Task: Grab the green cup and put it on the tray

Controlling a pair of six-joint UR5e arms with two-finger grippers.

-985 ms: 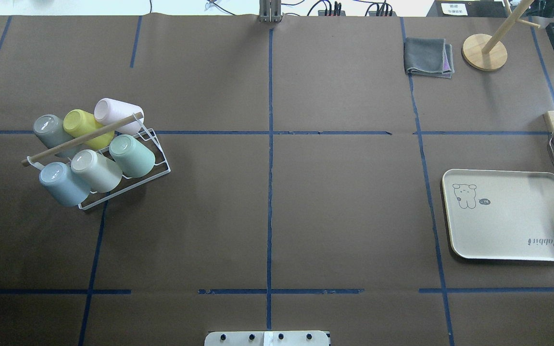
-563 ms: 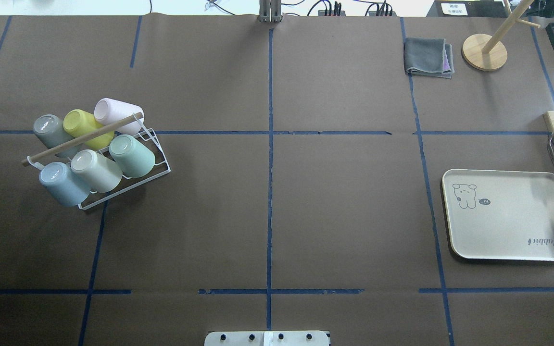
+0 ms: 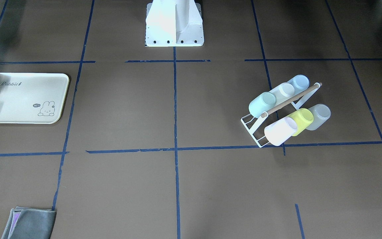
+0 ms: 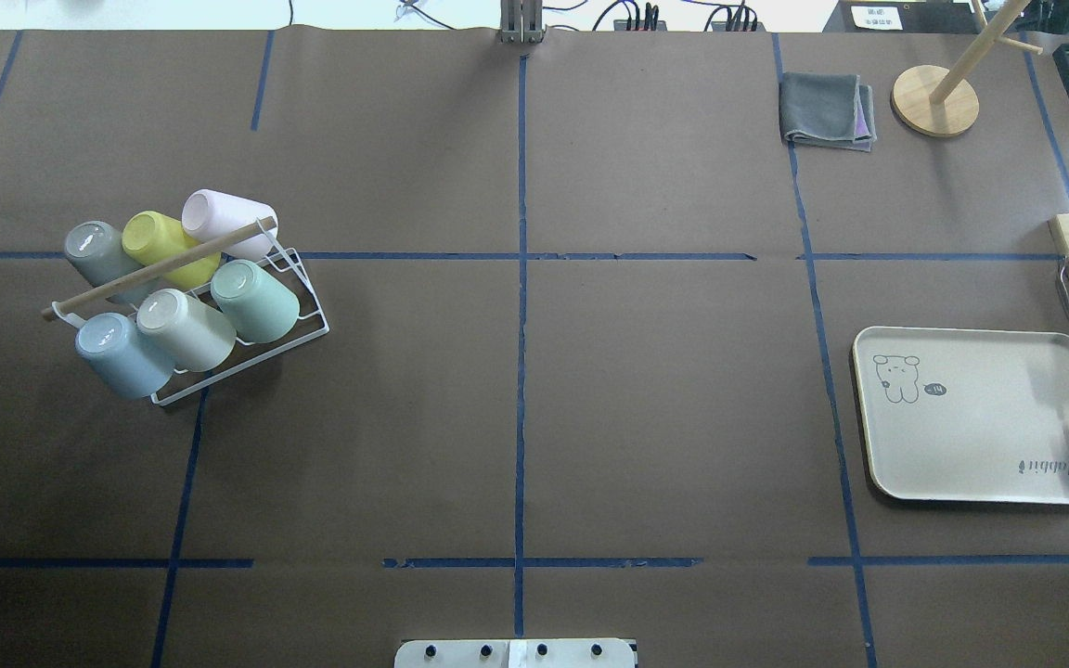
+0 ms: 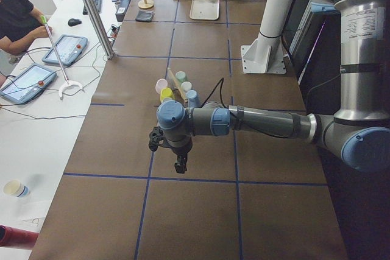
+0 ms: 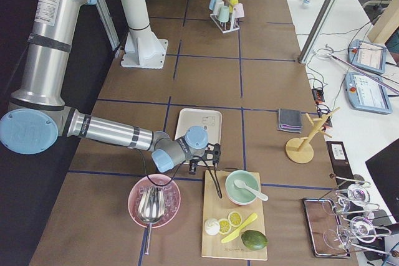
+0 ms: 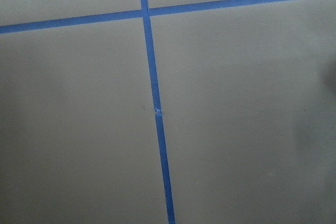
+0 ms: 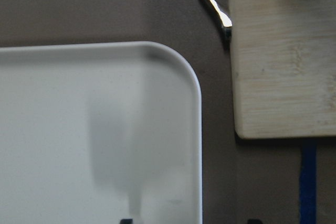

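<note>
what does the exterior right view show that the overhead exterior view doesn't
Only exterior right: the full right arm, the green bowl with its spoon, and lemon slices. Only overhead: the bunny drawing, seen clearly. Both: the tray, the green cup on the rack, and the grey cloth.

Pale green cup (image 4: 257, 301) leans bottom-up on a rack (image 4: 154, 270), cream tray (image 4: 980, 436) well apart.

Overhead and front cameras opposed, both steep, sharing the tray (image 4: 980, 445)
</note>
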